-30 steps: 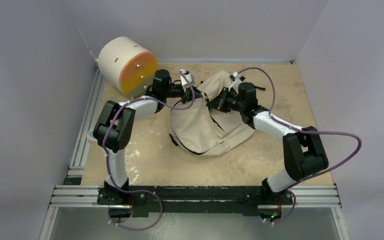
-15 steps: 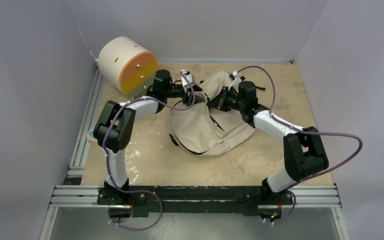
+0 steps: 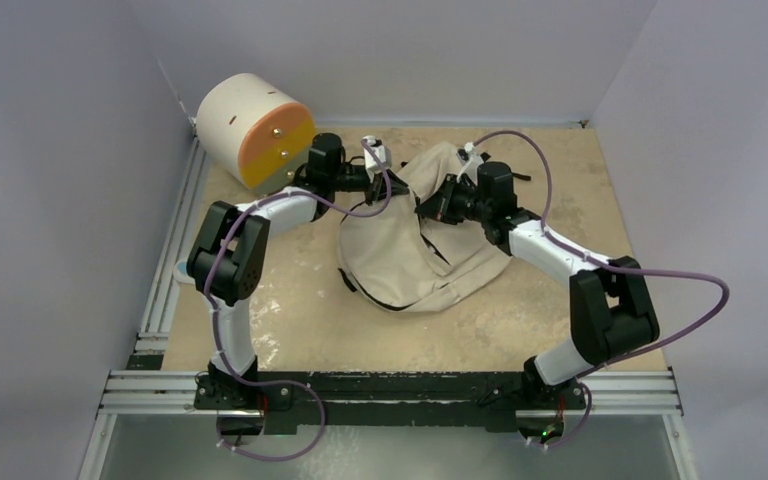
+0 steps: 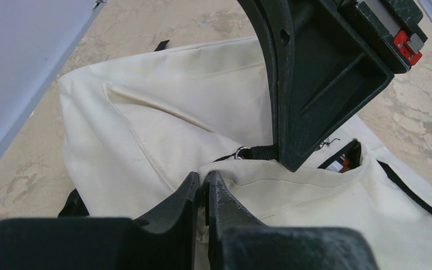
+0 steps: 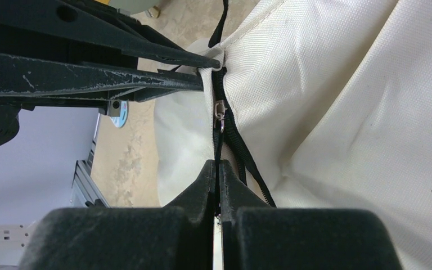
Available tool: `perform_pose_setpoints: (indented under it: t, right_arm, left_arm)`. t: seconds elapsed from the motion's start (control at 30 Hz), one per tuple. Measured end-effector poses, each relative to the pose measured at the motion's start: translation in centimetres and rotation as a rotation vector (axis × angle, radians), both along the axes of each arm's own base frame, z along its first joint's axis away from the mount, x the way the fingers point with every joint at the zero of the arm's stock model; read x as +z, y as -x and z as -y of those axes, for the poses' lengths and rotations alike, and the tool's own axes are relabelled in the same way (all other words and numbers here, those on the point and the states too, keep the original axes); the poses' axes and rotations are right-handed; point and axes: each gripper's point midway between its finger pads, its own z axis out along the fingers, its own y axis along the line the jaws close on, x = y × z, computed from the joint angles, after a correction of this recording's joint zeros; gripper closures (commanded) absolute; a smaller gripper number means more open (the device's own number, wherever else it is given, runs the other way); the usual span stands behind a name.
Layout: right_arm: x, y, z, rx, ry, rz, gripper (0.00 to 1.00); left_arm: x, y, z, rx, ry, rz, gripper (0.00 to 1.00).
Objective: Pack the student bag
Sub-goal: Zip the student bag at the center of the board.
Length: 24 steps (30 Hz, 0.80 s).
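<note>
The student bag, cream fabric with black zipper lines, lies in the middle of the table. My left gripper is at its upper left edge, and in the left wrist view it is shut on a fold of the bag's cream fabric. From the right, my right gripper meets that same edge. In the right wrist view it is shut on the black zipper pull cord below the metal slider. A short open zipper gap shows something orange inside.
A cream cylindrical drawer unit with an orange front stands at the back left, close to my left arm. Grey walls close in the back and both sides. A metal rail runs along the table's left edge.
My left gripper has stayed at the bag's edge and still pinches the fabric. The right arm and the bag have hardly moved.
</note>
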Motion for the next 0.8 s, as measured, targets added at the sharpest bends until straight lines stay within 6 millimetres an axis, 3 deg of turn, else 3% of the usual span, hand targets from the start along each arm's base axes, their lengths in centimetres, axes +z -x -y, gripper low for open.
perform_pose_setpoints:
  t: [0.53, 0.8]
  right_arm:
    - [0.7, 0.7, 1.3, -0.017, 0.065, 0.053, 1.00]
    - [-0.3, 2.3, 2.1, -0.013, 0.098, 0.050, 1.00]
  left_arm:
    - [0.2, 0.2, -0.1, -0.024, -0.011, -0.010, 1.00]
    - [0.0, 0.5, 0.0, -0.033, -0.015, -0.024, 1.00]
